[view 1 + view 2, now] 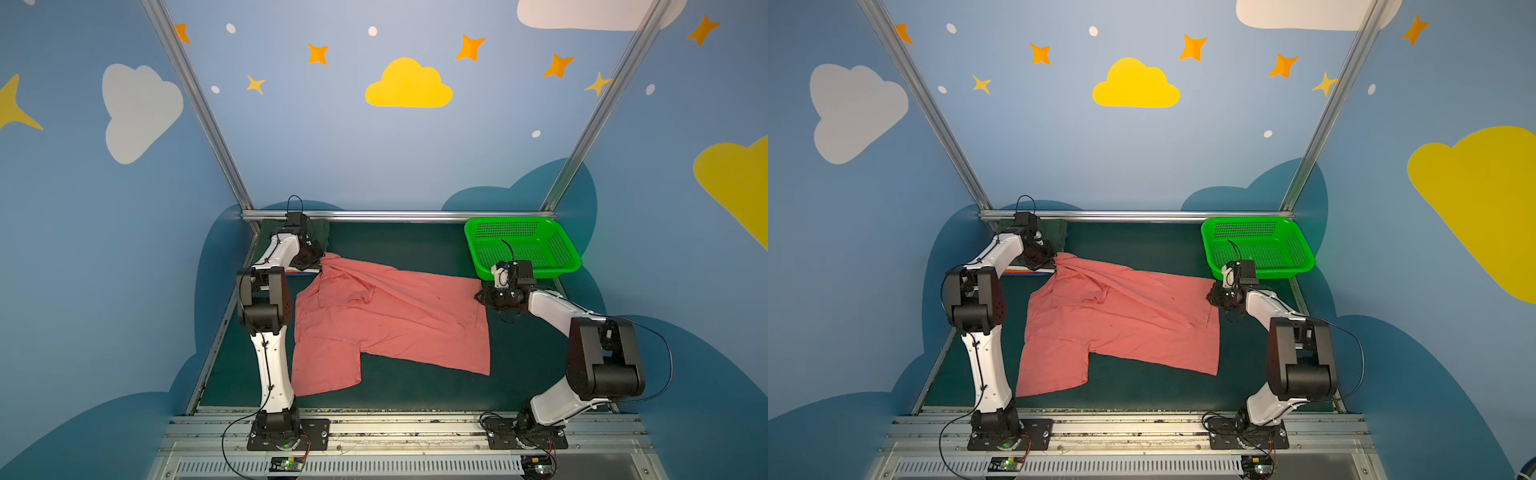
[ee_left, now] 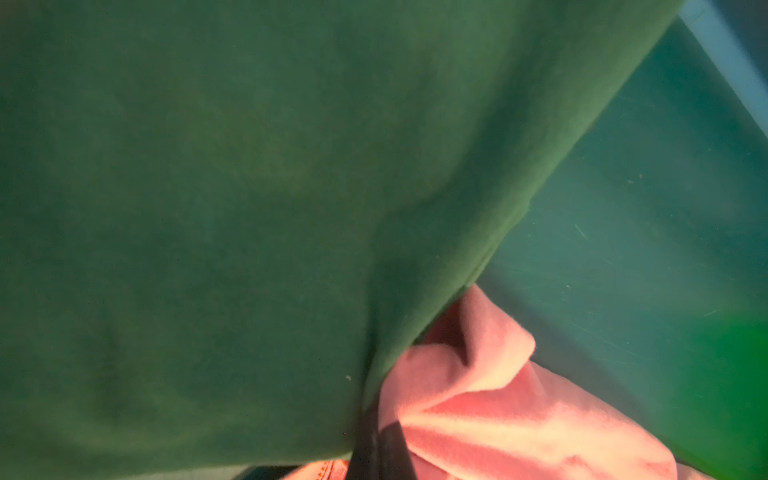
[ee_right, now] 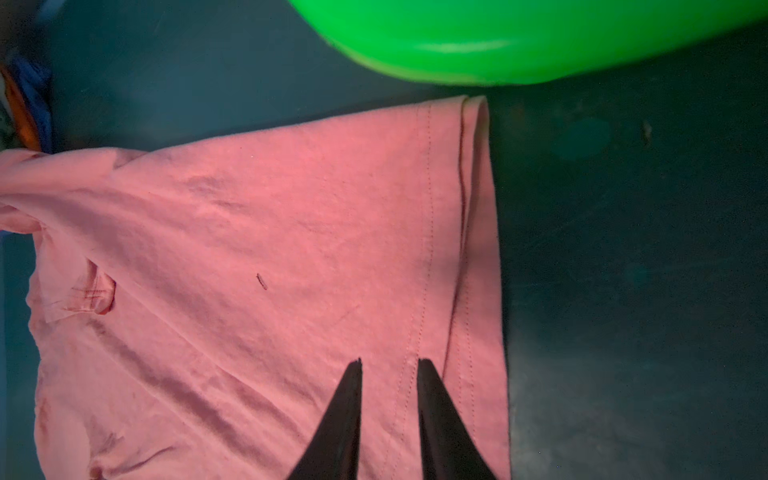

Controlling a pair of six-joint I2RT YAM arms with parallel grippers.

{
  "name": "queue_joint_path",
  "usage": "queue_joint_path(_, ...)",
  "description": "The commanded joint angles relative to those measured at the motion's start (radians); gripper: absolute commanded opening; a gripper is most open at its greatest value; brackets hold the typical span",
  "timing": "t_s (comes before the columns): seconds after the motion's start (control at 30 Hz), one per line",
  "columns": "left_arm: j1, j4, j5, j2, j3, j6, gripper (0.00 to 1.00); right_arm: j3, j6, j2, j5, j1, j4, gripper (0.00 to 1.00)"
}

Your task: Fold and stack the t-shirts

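Salmon-pink t-shirt [image 1: 390,320] lies spread out; left jaws clenched on its far edge; right jaws parted at its hem.

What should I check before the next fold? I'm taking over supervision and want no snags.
1. Left gripper shut on a corner of the salmon-pink t-shirt: ok.
2. Right gripper holding the hem: not ok; jaws stand apart over the cloth.
3. Shirt lying smooth: not ok; creases run from the held corner.
4. Green basket apart from the shirt: ok.
5. Dark green t-shirt free of the left grip: cannot tell.
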Motion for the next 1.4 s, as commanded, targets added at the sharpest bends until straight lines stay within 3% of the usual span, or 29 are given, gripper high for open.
queue_joint_path(0.0,0.010,-0.013,-0.020,-0.048,-0.012,0.003,0.05,0.016,0.049,0.038,-0.022,-0.007,-0.033,0.28)
queue_joint_path(0.53,0.010,-0.010,-0.030,-0.049,-0.012,0.000,0.05,0.080,0.107,0.162,0.028,-0.007,-0.118,0.29)
queue_joint_path(0.8,0.010,-0.014,-0.028,-0.045,-0.004,0.003,0.05,0.102,0.116,0.202,-0.026,-0.007,-0.083,0.29)
queue_joint_path(1.17,0.011,-0.020,-0.031,-0.040,0.000,0.009,0.05,0.108,0.124,0.189,-0.023,-0.008,-0.084,0.14)
queue_joint_path(1.37,0.012,-0.023,-0.034,-0.043,0.003,0.013,0.05,0.118,0.122,0.191,-0.016,-0.007,-0.093,0.00)
